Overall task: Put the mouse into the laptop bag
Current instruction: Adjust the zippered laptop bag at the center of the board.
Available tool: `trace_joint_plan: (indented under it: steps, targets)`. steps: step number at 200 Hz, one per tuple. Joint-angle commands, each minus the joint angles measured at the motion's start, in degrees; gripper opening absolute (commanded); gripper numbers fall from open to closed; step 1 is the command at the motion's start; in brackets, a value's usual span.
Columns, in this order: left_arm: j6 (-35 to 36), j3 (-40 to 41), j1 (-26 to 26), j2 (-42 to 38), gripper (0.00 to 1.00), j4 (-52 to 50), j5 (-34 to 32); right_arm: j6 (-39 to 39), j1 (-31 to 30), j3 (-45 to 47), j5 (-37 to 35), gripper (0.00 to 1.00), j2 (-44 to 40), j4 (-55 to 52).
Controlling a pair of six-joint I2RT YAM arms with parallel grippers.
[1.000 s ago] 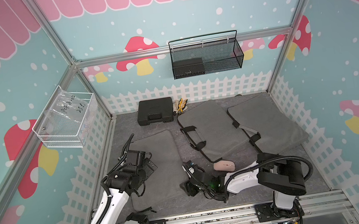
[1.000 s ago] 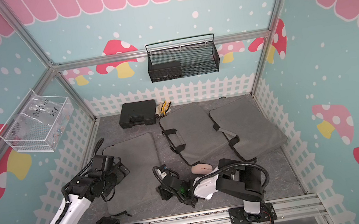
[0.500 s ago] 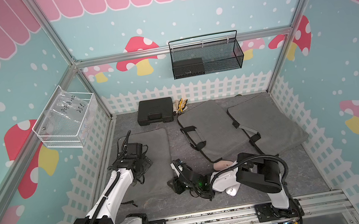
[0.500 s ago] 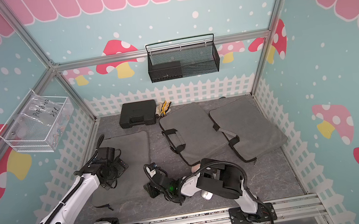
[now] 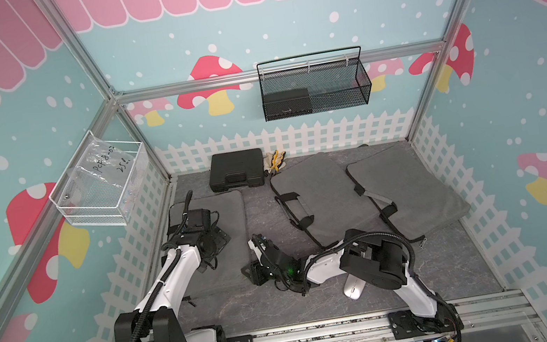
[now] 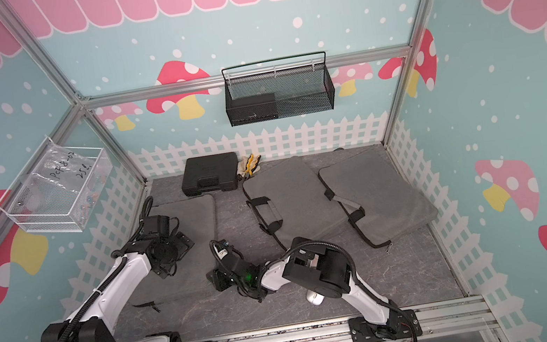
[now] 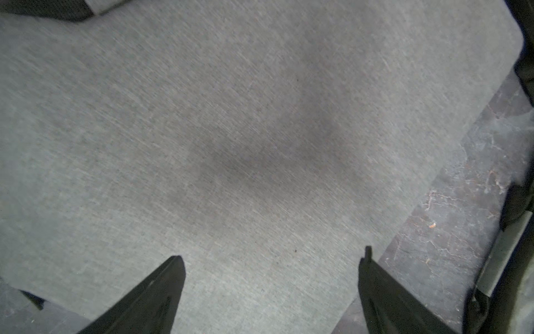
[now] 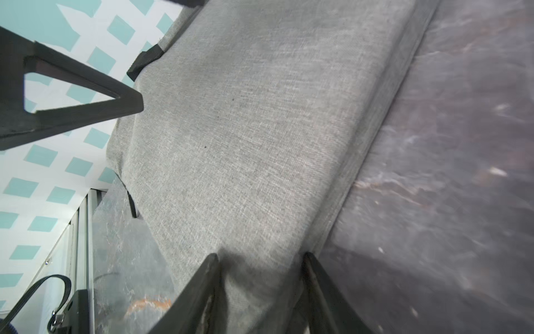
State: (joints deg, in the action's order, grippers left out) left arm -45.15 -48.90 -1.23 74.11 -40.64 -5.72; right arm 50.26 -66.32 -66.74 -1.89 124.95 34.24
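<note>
desk [image 5: 285, 310]: dark marbled slab, front strip open | laptop bags: three, flat grey woven: leftmost bag [image 5: 223, 216], middle bag [image 5: 322, 190], rightmost bag [image 5: 410, 188] | left gripper [image 7: 273, 254]: jaws wide above leftmost bag | right gripper [image 8: 260, 256]: jaws narrowed, pinching its right edge | mouse [image 5: 352, 289]: one, smooth silver, on desk, half under right arm [image 5: 374, 263]

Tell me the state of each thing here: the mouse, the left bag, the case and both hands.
mouse: on the floor, outside every bag
left laptop bag: lying flat, no opening visible
black case: closed
left hand: open, over the left laptop bag
right hand: astride that bag's edge, grip unclear
</note>
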Motion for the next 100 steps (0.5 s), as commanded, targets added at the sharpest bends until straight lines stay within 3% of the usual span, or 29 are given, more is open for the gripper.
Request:
trace_joint_plan:
  steps: [1, 66, 100]
  targets:
    - [1.02, -1.46, 0.25, 0.13, 0.96, 0.72, 1.84, 0.97, -0.25, 1.29, 0.63, 0.48, 2.33, -3.38]
    - [0.31, -0.24, -0.92, -4.96, 0.96, 0.44, 3.14, -0.1, -3.19, 2.85, 0.84, 0.52, 0.91, 0.52]
    - [-0.05, 0.21, -5.27, -12.4, 0.93, 0.59, 2.34, -2.67, -3.21, 7.79, -2.95, 0.64, -5.98, -0.58]
